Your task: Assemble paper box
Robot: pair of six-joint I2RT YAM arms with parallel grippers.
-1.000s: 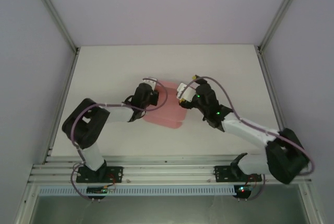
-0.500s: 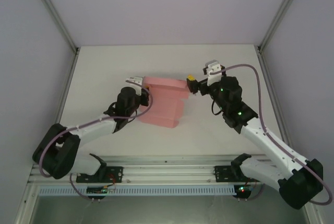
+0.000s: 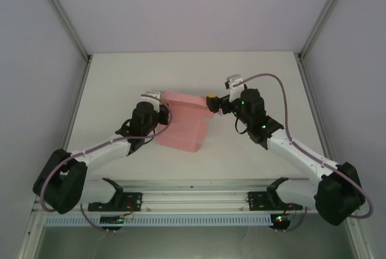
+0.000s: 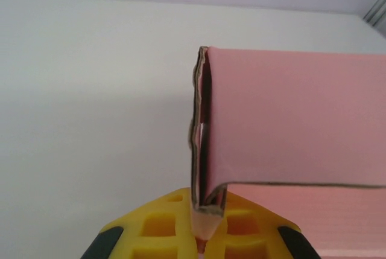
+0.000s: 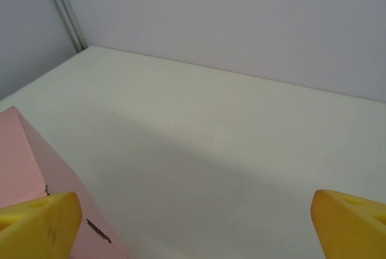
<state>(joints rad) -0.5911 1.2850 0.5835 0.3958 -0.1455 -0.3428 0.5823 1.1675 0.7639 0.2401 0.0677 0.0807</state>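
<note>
At the centre of the white table (image 3: 120, 84), the pink paper box (image 3: 184, 121), a half-folded sleeve of thin card, looks light, floppy and easily creased; its folded edges seem the safest hold. The left gripper (image 4: 205, 221) is pinched on its left end wall, while the right gripper (image 3: 212, 101), jaws spread wide, hovers beside its far right corner.

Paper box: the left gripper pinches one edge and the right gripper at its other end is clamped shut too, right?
Not quite. The left gripper pinches one edge of the paper box, but the right gripper at its other end is wide open, as the right wrist view shows.
</note>
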